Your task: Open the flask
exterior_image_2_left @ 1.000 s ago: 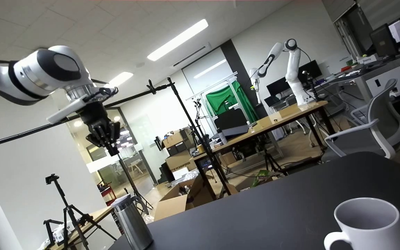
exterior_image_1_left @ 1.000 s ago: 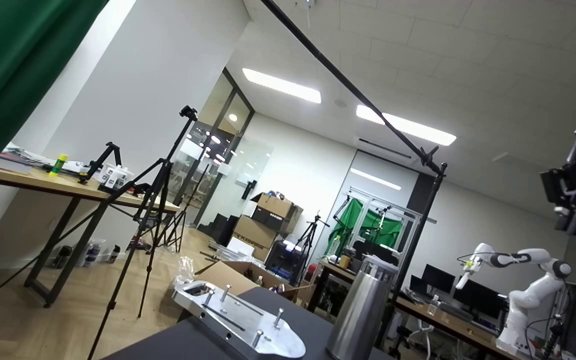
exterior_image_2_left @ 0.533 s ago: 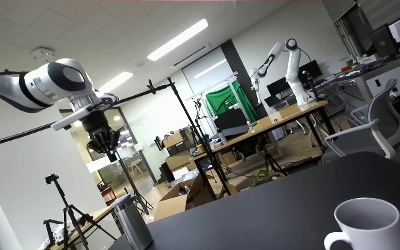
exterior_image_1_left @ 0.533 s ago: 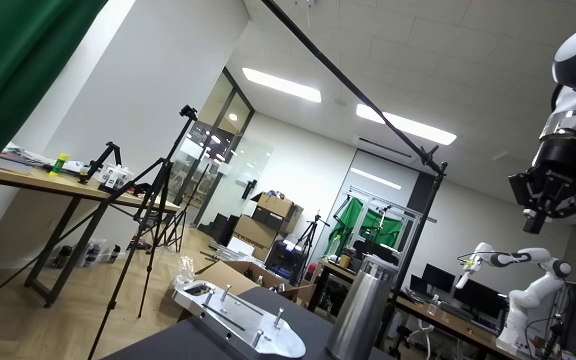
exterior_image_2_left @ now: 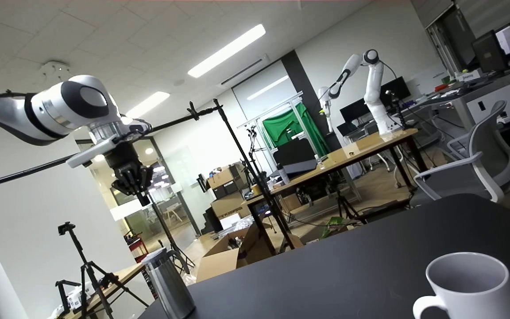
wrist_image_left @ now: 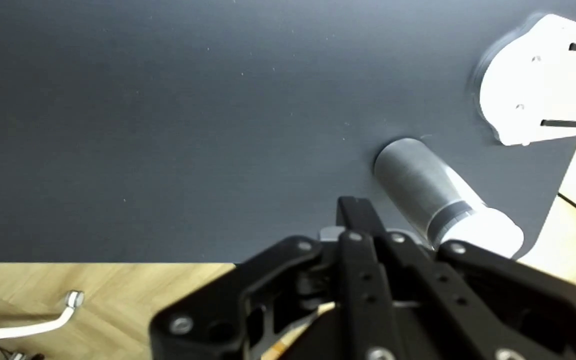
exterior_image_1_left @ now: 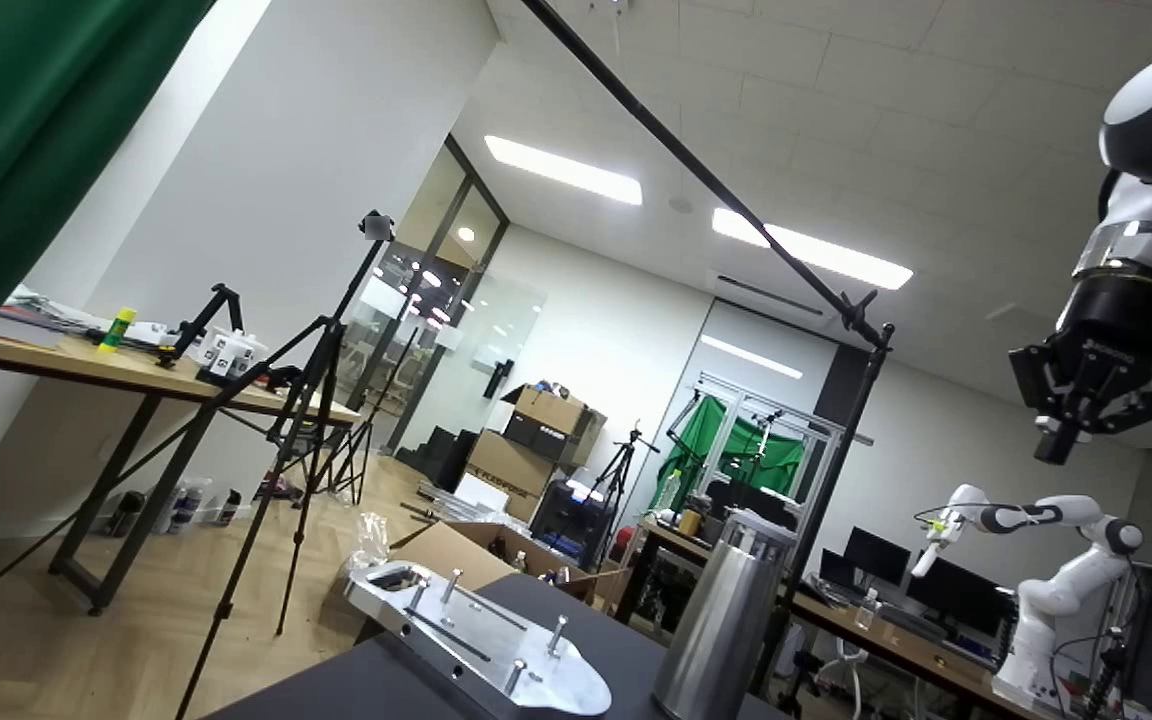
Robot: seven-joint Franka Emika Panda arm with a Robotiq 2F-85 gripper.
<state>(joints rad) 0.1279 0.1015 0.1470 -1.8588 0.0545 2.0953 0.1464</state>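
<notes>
The flask is a tall brushed-steel cylinder that stands upright on the dark table, and it shows in both exterior views point(exterior_image_1_left: 721, 625) point(exterior_image_2_left: 169, 285). Its lid point(exterior_image_2_left: 154, 255) sits on top and a dark handle curves from its side. In the wrist view the flask point(wrist_image_left: 413, 175) is right of the fingers, with its lid glaring white and partly hidden behind the gripper. My gripper hangs well above the table in both exterior views point(exterior_image_1_left: 1056, 445) point(exterior_image_2_left: 143, 199). In the wrist view the gripper's fingers point(wrist_image_left: 360, 212) are together with nothing seen between them. The gripper does not touch the flask.
A flat silver metal plate with upright bolts point(exterior_image_1_left: 476, 635) lies on the table beside the flask; it also shows in the wrist view point(wrist_image_left: 533, 90). A white mug point(exterior_image_2_left: 472, 288) stands on the table point(exterior_image_2_left: 326, 274). The table's edge point(wrist_image_left: 118, 261) runs close to the flask.
My arm and gripper have swung left and further into an exterior view, and a little lower in the other; most of this came in the earlier half second. The flask has not moved.
</notes>
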